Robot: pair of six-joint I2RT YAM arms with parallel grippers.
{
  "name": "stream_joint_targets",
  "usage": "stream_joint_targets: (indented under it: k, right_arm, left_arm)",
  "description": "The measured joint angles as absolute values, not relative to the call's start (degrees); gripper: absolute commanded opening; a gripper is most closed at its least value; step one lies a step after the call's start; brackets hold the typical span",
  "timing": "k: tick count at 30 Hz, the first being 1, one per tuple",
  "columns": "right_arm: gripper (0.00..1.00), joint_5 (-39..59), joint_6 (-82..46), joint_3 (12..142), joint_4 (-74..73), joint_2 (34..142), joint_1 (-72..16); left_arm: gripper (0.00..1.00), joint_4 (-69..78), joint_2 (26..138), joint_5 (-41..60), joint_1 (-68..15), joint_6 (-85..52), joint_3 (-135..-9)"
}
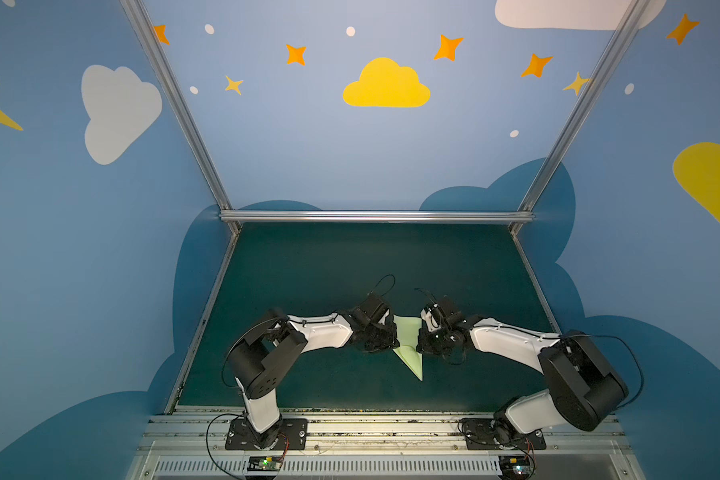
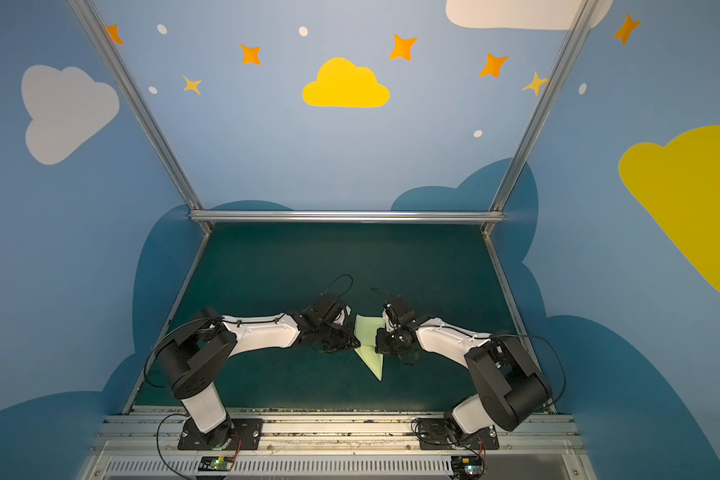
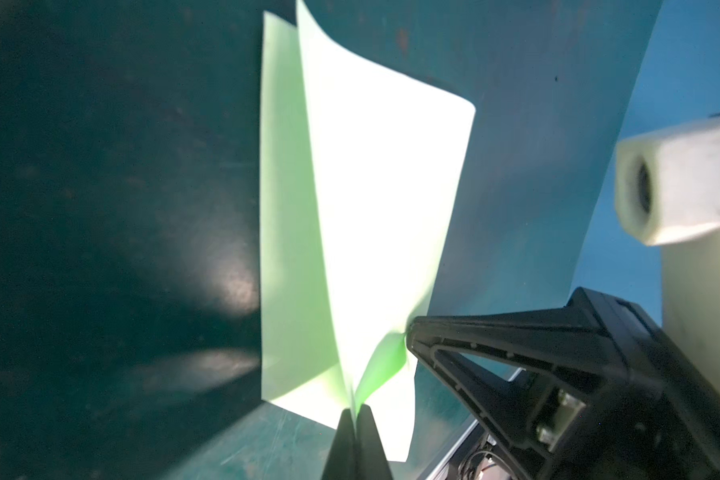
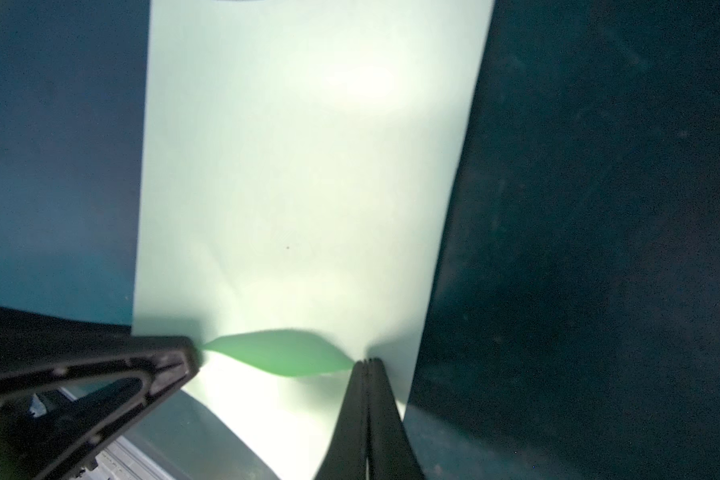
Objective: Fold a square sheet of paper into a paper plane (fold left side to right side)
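Observation:
The pale green paper plane (image 1: 408, 334) (image 2: 368, 332) lies on the dark green mat between both grippers, its pointed nose toward the front edge. My left gripper (image 3: 356, 409) is shut on a raised fold of the paper plane (image 3: 371, 187). In both top views the left gripper (image 1: 393, 343) (image 2: 356, 343) sits at the plane's left edge. My right gripper (image 4: 366, 363) is shut at the other end of that lifted fold on the paper plane (image 4: 308, 166). From above, the right gripper (image 1: 421, 345) (image 2: 378, 345) stands at the plane's right edge. The two sets of tips are close together.
The green mat (image 1: 350, 270) is bounded by aluminium frame rails at the back (image 1: 375, 216) and sides, with blue painted walls beyond. A metal rail (image 1: 391, 428) carrying both arm bases runs along the front.

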State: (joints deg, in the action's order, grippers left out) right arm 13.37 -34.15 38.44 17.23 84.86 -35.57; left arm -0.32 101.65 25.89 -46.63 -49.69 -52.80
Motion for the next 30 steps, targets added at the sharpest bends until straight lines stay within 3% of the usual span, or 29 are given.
stream_joint_targets:
  k: [1, 6, 16, 21, 30]
  right_arm:
    - [0.00, 13.34, -33.98, 38.70, 17.82, 84.79, -35.59]
    - [0.22, 13.08, -32.67, 40.12, 22.41, 78.89, -35.73]
    - [0.33, 10.74, -32.08, 40.84, 24.51, 70.48, -45.65]
    - [0.44, 6.68, -31.35, 40.99, 24.27, 72.36, -53.63]
    - [0.45, -1.69, -30.83, 43.48, 24.32, 80.14, -60.53]
  left_arm:
    - [0.04, -0.49, 101.62, 25.80, -46.63, -49.67, -52.80]
    - [0.04, -1.04, 101.45, 25.23, -46.63, -49.74, -52.62]
    - [0.03, -3.62, 95.66, 21.87, -47.97, -55.53, -48.90]
    - [0.03, -5.96, 91.98, 18.74, -49.56, -61.17, -48.23]
    - [0.04, -8.49, 90.35, 16.12, -49.98, -67.99, -47.62]
